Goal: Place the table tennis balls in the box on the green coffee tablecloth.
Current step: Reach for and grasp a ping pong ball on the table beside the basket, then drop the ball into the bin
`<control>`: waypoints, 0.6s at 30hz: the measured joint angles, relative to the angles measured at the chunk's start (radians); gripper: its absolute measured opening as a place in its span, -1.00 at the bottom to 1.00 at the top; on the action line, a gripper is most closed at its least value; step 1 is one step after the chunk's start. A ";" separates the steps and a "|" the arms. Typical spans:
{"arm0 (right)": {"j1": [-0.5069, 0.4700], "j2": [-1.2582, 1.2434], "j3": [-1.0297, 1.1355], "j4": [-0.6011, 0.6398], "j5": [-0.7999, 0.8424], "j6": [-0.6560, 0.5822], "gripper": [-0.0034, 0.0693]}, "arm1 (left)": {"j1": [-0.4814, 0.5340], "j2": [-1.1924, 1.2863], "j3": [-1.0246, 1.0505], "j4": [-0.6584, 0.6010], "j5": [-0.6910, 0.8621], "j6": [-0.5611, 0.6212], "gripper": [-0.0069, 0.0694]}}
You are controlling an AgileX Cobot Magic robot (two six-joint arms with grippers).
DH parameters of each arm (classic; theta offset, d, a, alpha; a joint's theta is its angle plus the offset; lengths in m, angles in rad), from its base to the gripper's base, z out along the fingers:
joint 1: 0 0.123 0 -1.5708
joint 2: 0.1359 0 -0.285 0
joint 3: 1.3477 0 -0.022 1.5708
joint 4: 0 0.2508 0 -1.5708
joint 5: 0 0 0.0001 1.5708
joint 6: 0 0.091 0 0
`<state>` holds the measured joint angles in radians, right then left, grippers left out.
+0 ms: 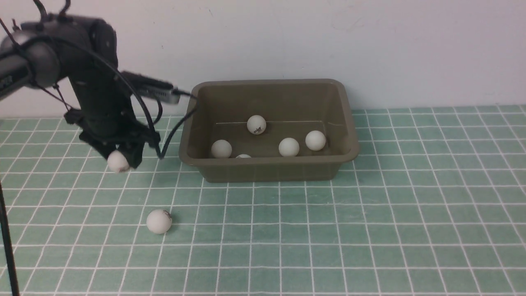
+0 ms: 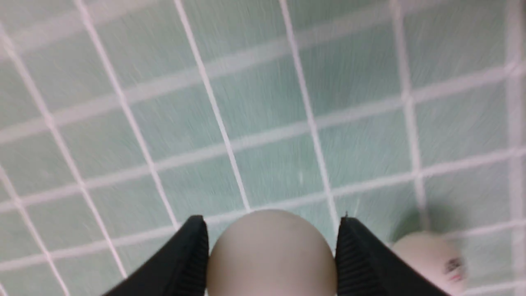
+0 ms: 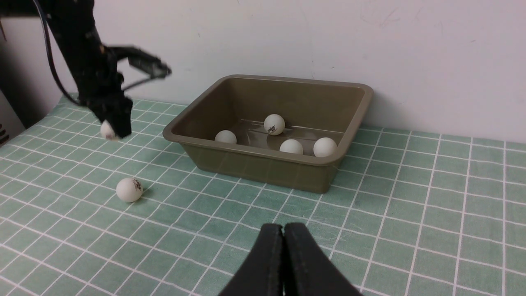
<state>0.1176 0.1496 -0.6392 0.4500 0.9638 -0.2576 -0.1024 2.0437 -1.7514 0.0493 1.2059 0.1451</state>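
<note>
Table tennis balls: five are counted inside the box (image 1: 267,170) in the front view, one is gripped, and one lies loose on the green coffee tablecloth (image 1: 370,230).
Held ball (image 1: 118,162): it is pinched between the two pads of the left end effector (image 1: 120,159), whose jaws are closed partway onto it. It is judged to be lifted clear of the cloth.
Loose ball (image 1: 159,221): it is placed at about 5 o'clock from the gripped one in the front view, well apart from the box.
Right end effector (image 3: 283,246): it is fully closed with nothing held, and is not shown in the front view.
Key relation: the box is found at about 3 o'clock from the left end effector, with its rim near. Its long axis is laid from 9 to 3 o'clock. The left arm is judged the nearer to both remaining balls.
Views compared: a fifth ball (image 1: 243,156), half hidden by the near wall, is shown only in the front view. Pad contact on both sides of the gripped ball (image 2: 271,255) is shown only in the left wrist view.
</note>
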 joint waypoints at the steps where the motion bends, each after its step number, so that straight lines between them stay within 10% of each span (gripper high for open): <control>1: 0.000 0.000 0.000 0.000 0.000 0.000 -0.95 | 0.000 -0.004 -0.035 -0.012 0.002 0.000 0.10; 10: 0.000 0.000 0.000 -0.004 -0.003 0.000 -0.95 | -0.078 -0.003 -0.166 -0.345 -0.020 0.071 0.10; 18: 0.000 0.000 0.000 -0.004 -0.003 0.000 -0.95 | -0.152 0.073 -0.167 -0.386 -0.093 0.132 0.10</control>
<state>0.1176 0.1496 -0.6392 0.4461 0.9604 -0.2576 -0.2542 2.1171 -1.9181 -0.3371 1.1133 0.2768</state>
